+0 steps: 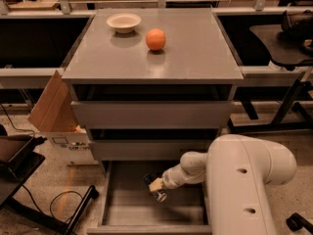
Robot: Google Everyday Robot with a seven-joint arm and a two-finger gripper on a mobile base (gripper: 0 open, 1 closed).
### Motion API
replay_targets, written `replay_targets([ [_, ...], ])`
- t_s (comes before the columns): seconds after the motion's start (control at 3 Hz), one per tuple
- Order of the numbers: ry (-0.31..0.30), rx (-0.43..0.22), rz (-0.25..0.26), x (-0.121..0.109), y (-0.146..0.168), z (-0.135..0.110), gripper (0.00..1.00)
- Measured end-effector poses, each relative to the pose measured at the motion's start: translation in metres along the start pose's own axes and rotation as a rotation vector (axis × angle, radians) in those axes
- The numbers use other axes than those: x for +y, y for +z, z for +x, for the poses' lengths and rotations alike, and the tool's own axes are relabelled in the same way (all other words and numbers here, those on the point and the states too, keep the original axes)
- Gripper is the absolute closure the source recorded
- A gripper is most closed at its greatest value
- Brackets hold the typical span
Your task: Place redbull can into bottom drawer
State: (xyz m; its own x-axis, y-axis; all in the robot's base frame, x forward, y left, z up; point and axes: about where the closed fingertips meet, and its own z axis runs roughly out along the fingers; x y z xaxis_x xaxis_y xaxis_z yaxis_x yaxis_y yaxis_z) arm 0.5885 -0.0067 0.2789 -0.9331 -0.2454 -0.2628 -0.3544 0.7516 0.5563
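Only the one camera view to go on, looking down at the front of a grey three-drawer cabinet.

The bottom drawer (128, 207), a long shallow grey tray with low side walls, is pulled out toward the near side, so the opening part looks done. The two upper grey drawers (151, 114) are pushed in.

The robot's white arm (190, 168) comes in from the right and reaches down into the open drawer. The gripper (156, 186) sits over the middle of the tray, toward its far end, just below the front of the middle drawer.

It looks clamped on the slim blue-and-silver metal redbull can (160, 195), which is tilted with its silver end pointing down and toward the near side. It's dim in there, so I can't say for sure whether the can touches the drawer floor or hangs just above it.

So I'd call this nearly there: the can is inside the drawer's outline but not let go. What's left is setting it down, releasing it and backing the arm out.

Up on the flat grey cabinet top (195, 53), the round orange fruit (155, 39) sits near the middle and the shallow cream bowl (123, 22) farther back to the left, untouched.
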Motion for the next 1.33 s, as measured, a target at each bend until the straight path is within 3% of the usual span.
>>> replay_targets([
  [0.33,0.0,0.0,0.0,0.0,0.0,0.0,1.0],
  [0.67,0.022,0.023,0.018,-0.007,0.02,0.004,1.0],
  [1.33,0.172,-0.013,0.077,-0.062,0.085,-0.001,1.0],
])
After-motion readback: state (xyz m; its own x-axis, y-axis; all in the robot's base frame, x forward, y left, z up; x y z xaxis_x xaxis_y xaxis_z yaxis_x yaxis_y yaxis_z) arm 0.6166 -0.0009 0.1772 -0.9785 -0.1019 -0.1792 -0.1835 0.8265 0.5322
